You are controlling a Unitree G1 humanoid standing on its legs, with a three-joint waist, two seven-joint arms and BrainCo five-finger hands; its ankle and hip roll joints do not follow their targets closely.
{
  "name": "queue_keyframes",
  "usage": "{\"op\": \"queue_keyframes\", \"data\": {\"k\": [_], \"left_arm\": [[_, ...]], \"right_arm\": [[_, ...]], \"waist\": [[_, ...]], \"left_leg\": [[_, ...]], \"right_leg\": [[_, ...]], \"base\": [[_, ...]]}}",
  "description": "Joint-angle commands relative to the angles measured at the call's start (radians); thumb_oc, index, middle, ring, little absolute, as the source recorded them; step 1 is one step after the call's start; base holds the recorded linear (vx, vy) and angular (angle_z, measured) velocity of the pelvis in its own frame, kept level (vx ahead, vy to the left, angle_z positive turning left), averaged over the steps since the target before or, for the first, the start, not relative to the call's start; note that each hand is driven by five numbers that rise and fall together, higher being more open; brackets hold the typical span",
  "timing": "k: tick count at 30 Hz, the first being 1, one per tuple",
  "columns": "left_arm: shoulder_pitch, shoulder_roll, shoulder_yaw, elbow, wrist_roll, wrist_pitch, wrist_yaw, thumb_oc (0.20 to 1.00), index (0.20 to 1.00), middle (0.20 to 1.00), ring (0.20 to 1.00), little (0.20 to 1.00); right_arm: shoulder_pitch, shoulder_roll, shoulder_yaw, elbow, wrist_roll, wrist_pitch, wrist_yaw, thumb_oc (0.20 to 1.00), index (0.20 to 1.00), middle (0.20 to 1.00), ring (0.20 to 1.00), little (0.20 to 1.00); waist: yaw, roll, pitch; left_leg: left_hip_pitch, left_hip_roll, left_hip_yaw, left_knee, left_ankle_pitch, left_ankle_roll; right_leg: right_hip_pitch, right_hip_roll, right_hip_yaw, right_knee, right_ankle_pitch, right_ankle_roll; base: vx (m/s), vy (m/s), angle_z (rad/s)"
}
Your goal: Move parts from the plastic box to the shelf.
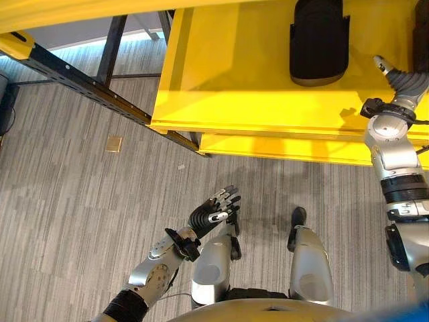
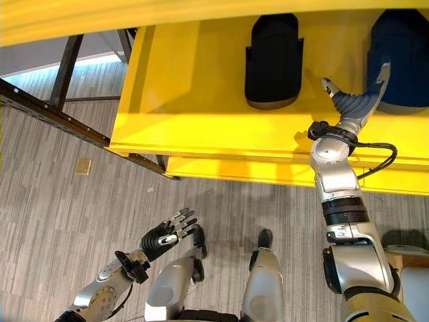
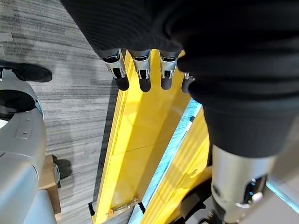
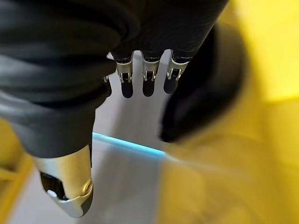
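Note:
A black rounded part [image 2: 271, 60] lies on the yellow shelf [image 2: 194, 87]. A second dark part [image 2: 402, 54] lies to its right. My right hand [image 2: 354, 102] is raised over the shelf's front edge, right beside this second part. Its fingers [image 4: 146, 78] are straight and hold nothing, and the dark part [image 4: 205, 93] shows just past them. My left hand [image 1: 213, 206] hangs low over the carpet with its fingers [image 3: 142, 72] spread and empty, well below the shelf [image 3: 140, 140].
A lower yellow shelf lip [image 1: 281, 147] juts out under the top one. A black metal frame beam [image 1: 80, 80] runs diagonally at the left. A small tan square [image 1: 114, 143] lies on the grey carpet. A pale container corner [image 2: 417, 295] shows at the lower right.

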Motion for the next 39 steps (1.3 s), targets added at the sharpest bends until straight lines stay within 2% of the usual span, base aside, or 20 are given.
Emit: {"op": "queue_keyframes", "data": {"k": [1, 3, 5, 7, 10, 12, 13, 14, 15, 18, 19, 23, 25, 29, 31, 34, 35, 36, 39], "left_arm": [[0.039, -0.025, -0.012, -0.017, -0.042, -0.076, -0.031, 1.0, 1.0, 1.0, 1.0, 1.0], [0.044, -0.036, -0.005, -0.01, -0.042, -0.086, -0.038, 1.0, 1.0, 1.0, 1.0, 1.0], [0.057, -0.057, 0.008, -0.001, -0.044, -0.101, -0.045, 1.0, 1.0, 1.0, 1.0, 1.0], [0.066, -0.064, 0.019, -0.008, -0.05, -0.099, -0.042, 1.0, 1.0, 1.0, 1.0, 1.0], [0.095, -0.091, 0.061, -0.034, -0.049, -0.096, -0.022, 1.0, 1.0, 1.0, 1.0, 1.0], [0.11, -0.1, 0.081, -0.044, -0.054, -0.093, -0.013, 1.0, 1.0, 1.0, 1.0, 1.0], [0.147, -0.105, 0.145, -0.065, -0.068, -0.099, 0.0, 1.0, 1.0, 1.0, 1.0, 1.0], [0.157, -0.104, 0.157, -0.07, -0.072, -0.105, 0.003, 1.0, 1.0, 1.0, 1.0, 1.0], [0.188, -0.093, 0.196, -0.1, -0.08, -0.112, 0.02, 1.0, 1.0, 1.0, 1.0, 1.0], [0.234, -0.071, 0.232, -0.139, -0.07, -0.15, 0.049, 1.0, 1.0, 1.0, 1.0, 1.0], [0.246, -0.065, 0.242, -0.149, -0.074, -0.146, 0.049, 1.0, 1.0, 1.0, 1.0, 1.0], [0.265, -0.041, 0.256, -0.176, -0.038, -0.167, 0.049, 1.0, 1.0, 1.0, 1.0, 1.0], [0.251, -0.017, 0.25, -0.182, 0.042, -0.168, 0.053, 1.0, 1.0, 1.0, 1.0, 1.0], [0.225, 0.031, 0.243, -0.178, 0.108, -0.128, 0.0, 1.0, 1.0, 1.0, 1.0, 1.0], [0.212, 0.05, 0.239, -0.164, 0.1, -0.121, -0.036, 1.0, 1.0, 1.0, 1.0, 1.0], [0.196, 0.044, 0.231, -0.146, 0.074, -0.125, -0.062, 1.0, 1.0, 1.0, 1.0, 1.0], [0.19, 0.029, 0.231, -0.138, 0.057, -0.131, -0.05, 1.0, 1.0, 1.0, 1.0, 1.0], [0.196, 0.018, 0.234, -0.138, 0.053, -0.141, -0.042, 1.0, 1.0, 1.0, 1.0, 1.0], [0.213, 0.009, 0.248, -0.135, 0.07, -0.169, -0.02, 1.0, 1.0, 1.0, 1.0, 1.0]], "right_arm": [[-0.005, -0.012, -0.025, -0.163, -0.157, -0.121, -0.019, 1.0, 1.0, 1.0, 1.0, 1.0], [0.031, 0.002, -0.011, -0.224, -0.173, -0.164, 0.029, 1.0, 1.0, 1.0, 1.0, 1.0], [0.124, 0.034, 0.021, -0.336, -0.169, -0.196, 0.124, 1.0, 1.0, 1.0, 1.0, 1.0], [0.181, 0.048, 0.039, -0.39, -0.172, -0.196, 0.174, 1.0, 1.0, 1.0, 1.0, 1.0], [0.423, 0.037, 0.074, -0.547, -0.136, -0.186, 0.316, 1.0, 1.0, 1.0, 1.0, 1.0], [0.523, 0.033, 0.09, -0.584, -0.134, -0.188, 0.335, 1.0, 1.0, 1.0, 1.0, 1.0], [0.711, 0.022, 0.093, -0.601, -0.121, -0.201, 0.431, 1.0, 1.0, 1.0, 1.0, 1.0], [0.751, 0.013, 0.088, -0.599, -0.101, -0.195, 0.453, 1.0, 1.0, 1.0, 1.0, 1.0], [0.866, -0.017, 0.061, -0.576, -0.048, -0.237, 0.483, 1.0, 1.0, 1.0, 1.0, 1.0], [0.978, -0.046, 0.028, -0.557, -0.018, -0.31, 0.499, 1.0, 1.0, 1.0, 1.0, 1.0], [1.001, -0.053, 0.023, -0.558, -0.018, -0.322, 0.495, 1.0, 1.0, 1.0, 1.0, 1.0], [1.024, -0.057, 0.032, -0.529, 0.022, -0.313, 0.447, 1.0, 1.0, 1.0, 1.0, 1.0], [1.019, -0.021, 0.041, -0.47, 0.106, -0.253, 0.394, 1.0, 1.0, 1.0, 1.0, 1.0], [0.971, 0.031, 0.031, -0.388, 0.131, -0.191, 0.318, 1.0, 1.0, 1.0, 1.0, 1.0], [0.949, 0.057, 0.02, -0.341, 0.157, -0.153, 0.294, 1.0, 1.0, 1.0, 1.0, 1.0], [0.937, 0.096, -0.005, -0.278, 0.217, -0.094, 0.261, 1.0, 1.0, 1.0, 1.0, 1.0], [0.943, 0.119, -0.03, -0.244, 0.246, -0.076, 0.252, 1.0, 1.0, 1.0, 1.0, 1.0], [0.952, 0.137, -0.05, -0.229, 0.252, -0.062, 0.249, 1.0, 1.0, 1.0, 1.0, 1.0], [0.958, 0.158, -0.064, -0.196, 0.222, -0.051, 0.265, 1.0, 1.0, 1.0, 1.0, 1.0]], "waist": [[-0.003, -0.031, -0.016], [-0.012, -0.032, -0.023], [-0.028, -0.04, -0.038], [-0.037, -0.045, -0.045], [-0.07, -0.065, -0.074], [-0.081, -0.075, -0.087], [-0.108, -0.11, -0.119], [-0.112, -0.118, -0.126], [-0.12, -0.14, -0.151], [-0.121, -0.168, -0.191], [-0.12, -0.174, -0.203], [-0.109, -0.197, -0.237], [-0.1, -0.214, -0.251], [-0.098, -0.221, -0.242], [-0.102, -0.22, -0.236], [-0.107, -0.225, -0.228], [-0.114, -0.231, -0.227], [-0.117, -0.236, -0.227], [-0.111, -0.243, -0.228]], "left_leg": [[0.011, 0.014, -0.105, 0.057, -0.081, -0.007], [0.02, 0.013, -0.1, 0.051, -0.081, -0.008], [0.032, 0.015, -0.094, 0.043, -0.081, -0.009], [0.038, 0.016, -0.091, 0.042, -0.082, -0.009], [0.058, 0.026, -0.071, 0.038, -0.084, -0.01], [0.068, 0.031, -0.062, 0.033, -0.083, -0.01], [0.089, 0.044, -0.042, 0.021, -0.081, -0.013], [0.093, 0.047, -0.039, 0.017, -0.08, -0.014], [0.105, 0.056, -0.03, 0.001, -0.072, -0.019], [0.127, 0.062, -0.018, -0.028, -0.065, -0.022], [0.134, 0.062, -0.016, -0.034, -0.065, -0.021], [0.165, 0.055, -0.004, -0.055, -0.074, -0.015], [0.196, 0.026, 0.022, -0.055, -0.102, 0.007], [0.208, -0.019, 0.068, -0.01, -0.154, 0.051], [0.215, -0.041, 0.081, 0.021, -0.199, 0.072], [0.215, -0.066, 0.112, 0.048, -0.232, 0.097], [0.224, -0.072, 0.131, 0.044, -0.239, 0.1], [0.235, -0.07, 0.156, 0.035, -0.244, 0.098], [0.256, -0.058, 0.221, 0.014, -0.236, 0.105]], "right_leg": [[0.068, 0.018, 0.037, -0.038, -0.011, -0.005], [0.075, 0.018, 0.039, -0.047, -0.01, -0.003], [0.087, 0.017, 0.042, -0.058, -0.006, 0.0], [0.092, 0.016, 0.043, -0.062, -0.004, 0.001], [0.107, 0.017, 0.048, -0.077, 0.005, 0.007], [0.116, 0.019, 0.05, -0.089, 0.011, 0.008], [0.146, 0.024, 0.05, -0.13, 0.028, 0.016], [0.152, 0.025, 0.049, -0.139, 0.032, 0.018], [0.175, 0.024, 0.044, -0.174, 0.046, 0.026], [0.212, 0.025, 0.031, -0.229, 0.068, 0.039], [0.223, 0.024, 0.026, -0.242, 0.073, 0.042], [0.269, 0.023, 0.01, -0.299, 0.095, 0.055], [0.301, 0.006, -0.009, -0.323, 0.113, 0.075], [0.31, -0.04, -0.026, -0.33, 0.154, 0.114], [0.315, -0.066, -0.028, -0.33, 0.169, 0.143], [0.308, -0.095, -0.045, -0.353, 0.227, 0.158], [0.288, -0.112, -0.05, -0.372, 0.279, 0.17], [0.264, -0.12, -0.07, -0.366, 0.302, 0.179], [0.247, -0.13, -0.138, -0.276, 0.294, 0.176]], "base": [[-0.01, 0.117, -0.02], [0.0, 0.105, -0.01], [0.0, 0.077, 0.0], [-0.01, 0.05, -0.02], [-0.01, 0.064, -0.02], [-0.01, 0.025, -0.16], [-0.03, 0.006, -0.23], [-0.05, 0.008, -0.29], [-0.04, 0.014, -0.19], [0.0, 0.02, -0.12], [0.01, 0.042, 0.0], [0.02, 0.101, 0.04], [0.03, 0.393, 0.13], [0.01, 0.385, 0.14], [0.05, 0.329, 0.01], [0.02, 0.227, -0.15], [-0.01, 0.152, -0.35], [-0.03, 0.117, -0.44], [-0.08, 0.03, -0.9]]}}
